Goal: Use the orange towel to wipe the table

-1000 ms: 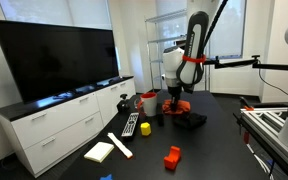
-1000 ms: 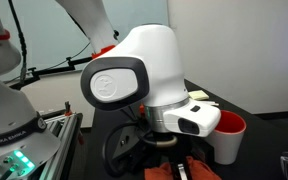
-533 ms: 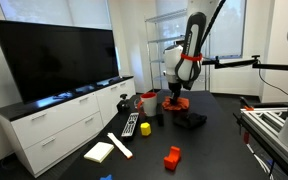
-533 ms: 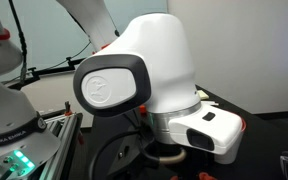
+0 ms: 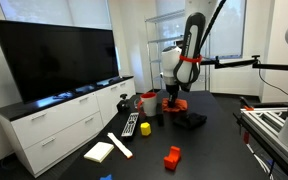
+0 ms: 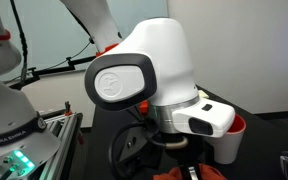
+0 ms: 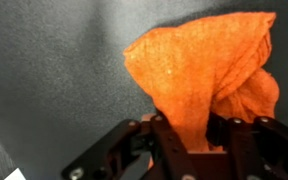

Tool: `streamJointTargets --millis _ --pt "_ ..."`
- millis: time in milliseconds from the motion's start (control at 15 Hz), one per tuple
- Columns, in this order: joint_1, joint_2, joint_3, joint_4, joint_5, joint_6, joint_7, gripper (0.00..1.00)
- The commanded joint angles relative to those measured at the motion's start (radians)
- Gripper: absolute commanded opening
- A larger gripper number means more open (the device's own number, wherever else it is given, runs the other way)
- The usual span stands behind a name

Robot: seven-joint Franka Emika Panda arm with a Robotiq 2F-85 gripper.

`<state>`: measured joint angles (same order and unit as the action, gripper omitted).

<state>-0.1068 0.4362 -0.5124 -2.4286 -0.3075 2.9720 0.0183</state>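
Clearly the gripper (image 7: 189,138) is clamped on the towel (image 7: 199,70), a nubby orange cloth bunched into soft folds over the smooth dark table (image 7: 54,70). Bare tabletop lies open beside the towel in the wrist view. In an exterior view a white cup (image 5: 149,101) and a remote (image 5: 131,124) sit near it.

Arm (image 5: 195,30): white upper links, white lower shells.
Wrist housing (image 6: 159,55): glossy white, rounded; grey disc cap (image 6: 119,85) on its side.
Joint ring (image 6: 108,47): red, behind the wrist housing.
Cable (image 6: 119,152): black loop below the wrist housing.
Gripper (image 7: 192,128): black linked fingers.
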Motion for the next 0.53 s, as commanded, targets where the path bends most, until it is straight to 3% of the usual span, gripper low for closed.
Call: streamJointTargets --millis 0,467 --pt "0.060 -0.014 -0.035 -0.041 -0.031 0.038 0.011 0.30" --pt "0.194 -0.007 -0.127 -0.098 -0.050 0.091 0.005 0.31"
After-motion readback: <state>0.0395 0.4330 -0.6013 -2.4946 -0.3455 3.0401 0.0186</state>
